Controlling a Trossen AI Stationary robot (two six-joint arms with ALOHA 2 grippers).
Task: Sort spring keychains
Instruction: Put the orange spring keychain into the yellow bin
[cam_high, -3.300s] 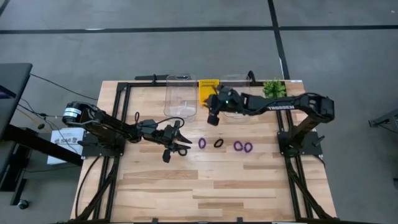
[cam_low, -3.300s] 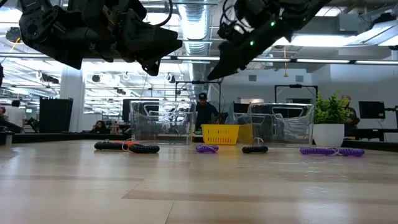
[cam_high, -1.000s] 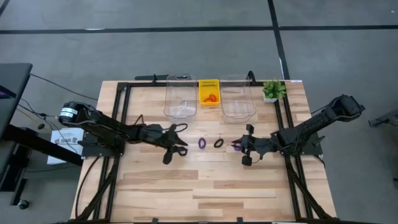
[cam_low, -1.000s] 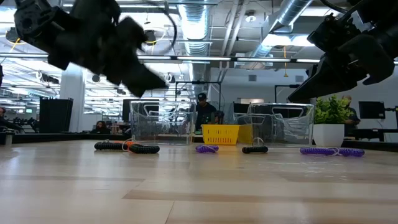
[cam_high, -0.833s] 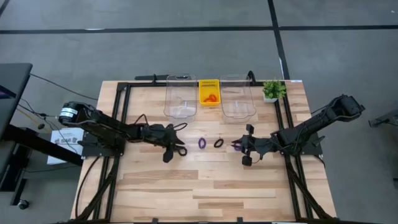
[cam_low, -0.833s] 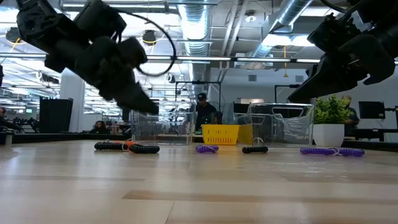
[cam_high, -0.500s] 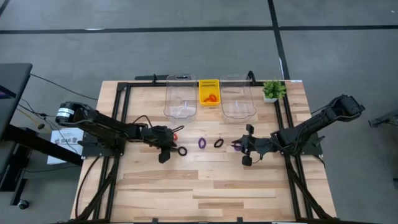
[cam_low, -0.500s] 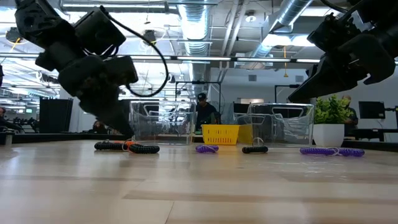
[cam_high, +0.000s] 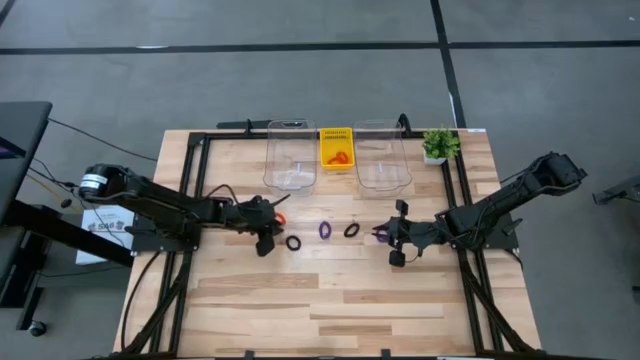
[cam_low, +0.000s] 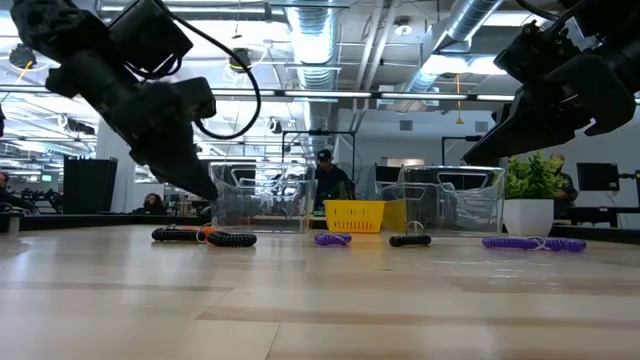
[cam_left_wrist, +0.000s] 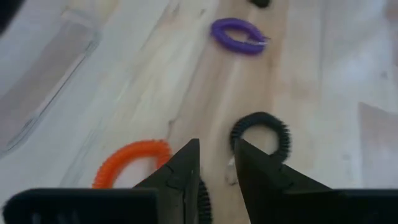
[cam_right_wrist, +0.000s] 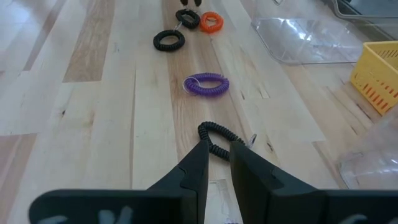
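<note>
My left gripper (cam_high: 268, 233) hangs low over the table's left middle, fingers nearly together, touching nothing. An orange keychain (cam_left_wrist: 130, 163) and a black one (cam_left_wrist: 261, 134) lie flat just beyond its tips. Another black coil (cam_left_wrist: 202, 198) shows under the fingers. A purple keychain (cam_high: 325, 229), a black one (cam_high: 351, 230) and a purple one (cam_high: 381, 234) lie in a row toward my right gripper (cam_high: 392, 238). That gripper hovers empty, fingers nearly together, with the black keychain (cam_right_wrist: 217, 138) just past its tips. An orange keychain (cam_high: 339, 157) lies in the yellow basket (cam_high: 336, 134).
Two clear plastic bins (cam_high: 290, 155) (cam_high: 383, 155) stand on either side of the basket at the table's far edge. A small potted plant (cam_high: 437, 144) stands at the far right. The near half of the table is bare wood (cam_high: 330, 300). People show in the room behind.
My left gripper has moved toward the table's left edge and come down toward the orange and black keychains, uncovering the black one that lay under it. My right gripper has moved away from the yellow basket and come down. No keychain has moved.
</note>
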